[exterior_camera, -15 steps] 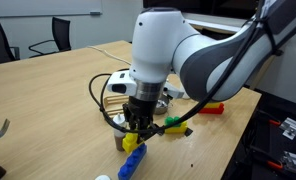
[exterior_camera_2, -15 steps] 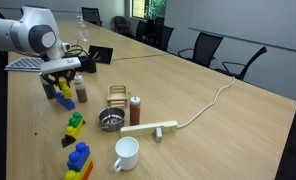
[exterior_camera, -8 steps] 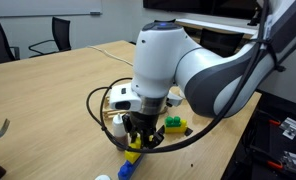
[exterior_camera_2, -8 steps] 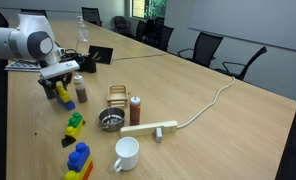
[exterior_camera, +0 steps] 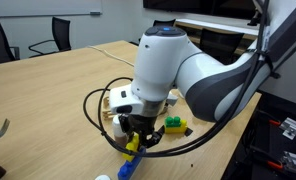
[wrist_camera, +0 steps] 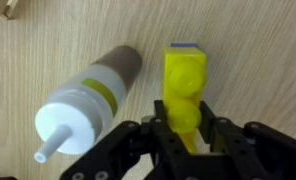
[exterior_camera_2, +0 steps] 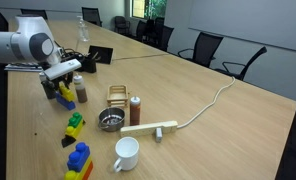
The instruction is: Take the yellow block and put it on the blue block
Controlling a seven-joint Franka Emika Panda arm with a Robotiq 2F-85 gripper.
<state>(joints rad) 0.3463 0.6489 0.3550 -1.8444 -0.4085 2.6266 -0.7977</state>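
My gripper (wrist_camera: pixel 186 137) is shut on the yellow block (wrist_camera: pixel 184 82), which stands upright between the fingers. In the wrist view a blue block (wrist_camera: pixel 185 47) shows just past the yellow block's far end, under it. In both exterior views the gripper (exterior_camera: pixel 137 136) (exterior_camera_2: pixel 62 92) is low over the table. The yellow block (exterior_camera: pixel 134 147) rests against the top of the blue block (exterior_camera: pixel 126 168). Whether the two are fully seated together I cannot tell.
A brown bottle with a white cap (wrist_camera: pixel 93 100) (exterior_camera_2: pixel 79 88) stands right beside the gripper. Other block stacks (exterior_camera_2: pixel 75 127) (exterior_camera_2: pixel 79 160), a white cup (exterior_camera_2: pixel 126 153), a metal bowl (exterior_camera_2: pixel 110 121), a second bottle (exterior_camera_2: pixel 135 110) and a power strip (exterior_camera_2: pixel 151 128) sit nearby. A green block (exterior_camera: pixel 174 124) lies beside the gripper.
The arm has come down and shifted slightly with the yellow block, bringing it onto the blue block. The gripper stays shut.
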